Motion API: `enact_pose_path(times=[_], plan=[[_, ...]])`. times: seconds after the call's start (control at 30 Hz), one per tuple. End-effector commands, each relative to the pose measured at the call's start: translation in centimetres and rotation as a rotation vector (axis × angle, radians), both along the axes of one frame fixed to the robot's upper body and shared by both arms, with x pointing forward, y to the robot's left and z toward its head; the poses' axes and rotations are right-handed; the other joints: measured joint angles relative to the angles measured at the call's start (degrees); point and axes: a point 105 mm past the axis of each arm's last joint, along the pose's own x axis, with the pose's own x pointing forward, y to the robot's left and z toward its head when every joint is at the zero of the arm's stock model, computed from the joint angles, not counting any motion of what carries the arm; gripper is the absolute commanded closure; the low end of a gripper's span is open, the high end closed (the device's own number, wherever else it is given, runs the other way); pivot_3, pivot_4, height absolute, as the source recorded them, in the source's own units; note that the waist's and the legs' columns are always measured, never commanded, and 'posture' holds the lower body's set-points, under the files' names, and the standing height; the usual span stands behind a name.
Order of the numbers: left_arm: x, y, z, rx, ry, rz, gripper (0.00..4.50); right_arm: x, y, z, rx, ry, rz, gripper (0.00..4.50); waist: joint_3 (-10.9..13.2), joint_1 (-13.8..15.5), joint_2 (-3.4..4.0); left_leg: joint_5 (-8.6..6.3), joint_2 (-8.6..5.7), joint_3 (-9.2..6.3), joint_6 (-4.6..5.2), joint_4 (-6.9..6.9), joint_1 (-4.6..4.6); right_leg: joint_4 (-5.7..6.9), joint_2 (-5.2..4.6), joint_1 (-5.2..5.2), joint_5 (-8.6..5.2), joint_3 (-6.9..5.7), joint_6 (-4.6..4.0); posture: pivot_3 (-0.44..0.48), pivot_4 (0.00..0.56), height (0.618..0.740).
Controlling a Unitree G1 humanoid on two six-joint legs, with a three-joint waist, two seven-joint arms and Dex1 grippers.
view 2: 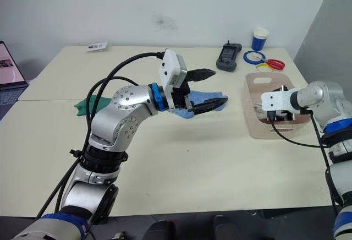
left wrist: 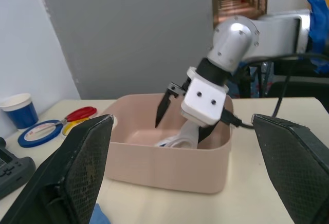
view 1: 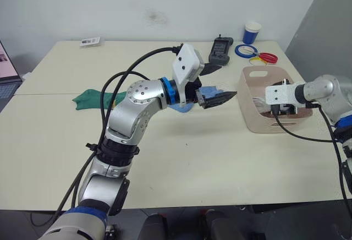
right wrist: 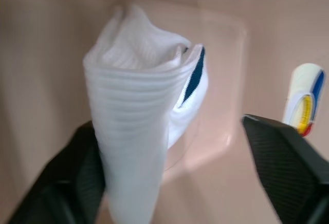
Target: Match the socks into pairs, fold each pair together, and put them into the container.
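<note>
Head views are showing a pale table with the left gripper hanging above its middle, fingers spread apart and holding nothing. Light blue socks are lying on the tabletop just beneath and behind that gripper, and a dark green sock is resting farther toward the robot's left. The pink-beige container is sitting on the robot's right side of the table, and the right gripper is reaching down into it. Beyond the container, a blue-and-white cup, rolls of tape, red-handled scissors and a black handset are lying near the far edge.

Left wrist view is looking between its own parted fingers at the container, where the right gripper's fingers are dipping inside beside something white.

Right wrist view is showing folded white socks standing inside the container, touching one finger while the other is standing well apart, so the fingers are open around the fabric.
</note>
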Motion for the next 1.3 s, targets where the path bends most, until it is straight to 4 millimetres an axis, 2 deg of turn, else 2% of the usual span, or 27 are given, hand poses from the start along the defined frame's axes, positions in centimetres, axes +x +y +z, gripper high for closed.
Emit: enact_pose_path(times=[0.03, 0.23, 0.37, 0.43, 0.53, 0.57, 0.73, 0.8, 0.93, 1.0, 1.13, 1.3], plan=[[-1.3, -0.4, 0.7, 0.003, -0.007, -0.073, 0.0, -0.5, -0.1, 3.6, 0.021, -0.035, 0.006, 0.02, 0.0, 0.0, 0.0, 0.0, 0.0, -0.01, 0.0, 0.01, 0.0, 0.0, 0.0, 0.01, 0.0, -0.01, 0.0, 0.0, 0.15, 0.74], [-1.8, -0.3, 1.0, -0.002, 0.022, -0.124, 0.0, -0.9, -0.4, 6.6, 0.045, -0.039, -0.022, 0.02, 0.0, 0.0, 0.02, -0.01, 0.01, -0.05, 0.02, 0.24, -0.03, 0.08, 0.0, 0.04, 0.0, -0.03, 0.0, 0.0, 0.15, 0.74], [-2.1, 0.0, 1.0, -0.007, 0.036, -0.13, 0.0, -1.2, -1.0, 10.6, 0.107, -0.106, -0.074, 0.02, 0.1, 0.0, 0.24, -0.03, 0.0, -0.05, 0.05, 0.39, -0.04, 0.21, 0.0, 0.04, 0.0, -0.02, 0.0, 0.0, 0.15, 0.74], [-2.0, 0.1, 1.0, -0.009, 0.038, -0.122, 0.0, -1.1, -0.8, 11.6, 0.133, -0.144, -0.076, 0.02, 0.2, 0.0, 0.25, -0.04, -0.02, -0.05, 0.07, 0.42, -0.03, 0.28, 0.0, 0.03, 0.0, -0.03, 0.0, 0.0, 0.15, 0.74], [-1.4, 1.3, 0.7, -0.018, 0.04, -0.057, 0.0, -0.4, 1.2, 13.3, 0.264, -0.247, -0.027, 0.02, 0.1, -0.2, 0.25, -0.13, 0.02, -0.07, 0.22, 0.45, -0.01, 0.34, 0.0, 0.04, 0.0, -0.03, 0.0, 0.0, 0.15, 0.74], [-1.2, 1.9, 0.2, -0.009, 0.041, -0.029, 0.0, -0.3, 2.1, 13.3, 0.33, -0.249, -0.014, 0.02, 0.1, -0.3, 0.26, -0.13, 0.04, -0.06, 0.22, 0.46, 0.01, 0.38, 0.0, 0.04, 0.0, 0.02, 0.0, 0.0, 0.15, 0.74], [-0.2, 6.8, -2.4, 0.01, 0.077, 0.177, 0.0, -1.3, 8.1, 10.8, 0.653, -0.182, 0.101, 0.02, 0.1, -0.6, 0.28, -0.03, 0.15, -0.04, 0.06, 0.46, 0.28, 0.84, 0.0, 0.03, -0.02, 0.15, -0.06, 0.0, 0.15, 0.74], [0.4, 9.2, -3.5, 0.003, 0.076, 0.303, 0.0, -2.3, 10.2, 8.7, 0.716, -0.152, 0.125, 0.02, 0.1, -0.2, 0.29, -0.01, 0.17, -0.08, 0.03, 0.45, 0.3, 0.95, 0.0, 0.0, -0.03, 0.07, -0.09, 0.0, 0.15, 0.74], [1.1, 14.4, -4.8, -0.079, 0.021, 0.627, 0.0, -3.8, 14.0, 4.8, 0.9, -0.211, 0.099, 0.02, 0.1, 0.1, 0.28, -0.04, 0.18, -0.12, 0.06, 0.52, 0.23, 0.92, -0.04, 0.03, -0.06, 0.0, -0.1, 0.0, 0.15, 0.74], [0.6, 16.3, -6.1, -0.081, 0.005, 0.739, 0.0, -4.5, 14.8, 2.7, 0.988, -0.219, 0.037, 0.02, 0.1, 0.1, 0.2, -0.03, 0.19, -0.16, 0.05, 0.51, 0.14, 0.87, -0.16, 0.02, -0.06, -0.03, -0.09, 0.0, 0.15, 0.74], [-1.4, 18.8, -9.4, -0.108, 0.054, 0.886, 0.0, -5.6, 14.4, -1.2, 1.023, -0.278, -0.096, 0.02, 0.1, 0.2, 0.17, -0.07, 0.13, -0.14, 0.11, 0.53, 0.0, 0.84, -0.45, -0.02, -0.05, -0.07, -0.05, 0.0, 0.15, 0.74], [-4.4, 20.7, -14.5, -0.135, 0.247, 1.03, 0.0, -7.8, 14.4, -5.1, 1.044, -0.242, -0.215, 0.02, -0.1, 0.2, -0.01, -0.14, 0.1, -0.13, 0.22, 0.52, 0.0, 0.75, -0.48, 0.01, -0.23, -0.07, 0.31, 0.0, 0.15, 0.74]])
